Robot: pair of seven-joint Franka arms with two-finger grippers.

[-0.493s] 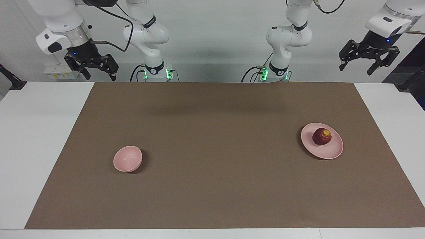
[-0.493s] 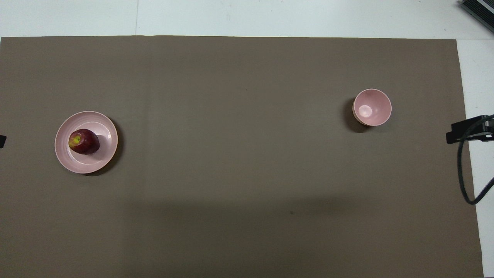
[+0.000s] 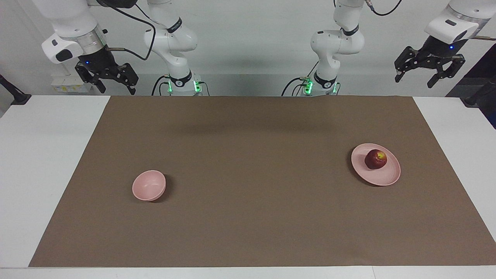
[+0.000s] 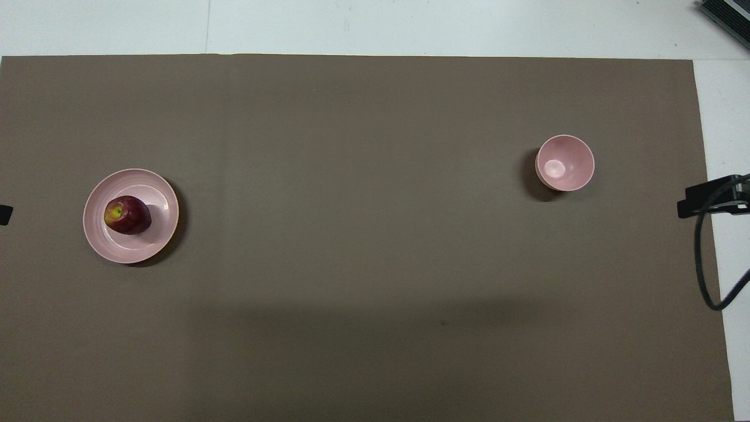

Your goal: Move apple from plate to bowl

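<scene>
A dark red apple (image 3: 375, 159) (image 4: 128, 215) with a yellow patch sits on the flat pale pink plate (image 3: 383, 175) (image 4: 158, 193) toward the left arm's end of the table. The small deep pink bowl (image 3: 148, 185) (image 4: 565, 162) stands empty toward the right arm's end. My left gripper (image 3: 414, 80) is open, raised high near the table's edge at the left arm's end, well apart from the plate. My right gripper (image 3: 116, 89) is open, raised high at the right arm's end and waits. In the overhead view only slivers of the grippers show at the side edges.
A brown mat (image 3: 248, 217) (image 4: 363, 281) covers most of the white table. A black cable and mount (image 4: 712, 199) show at the edge of the overhead view near the bowl's end.
My left gripper has hardly moved. The apple, plate, bowl and right arm have not moved.
</scene>
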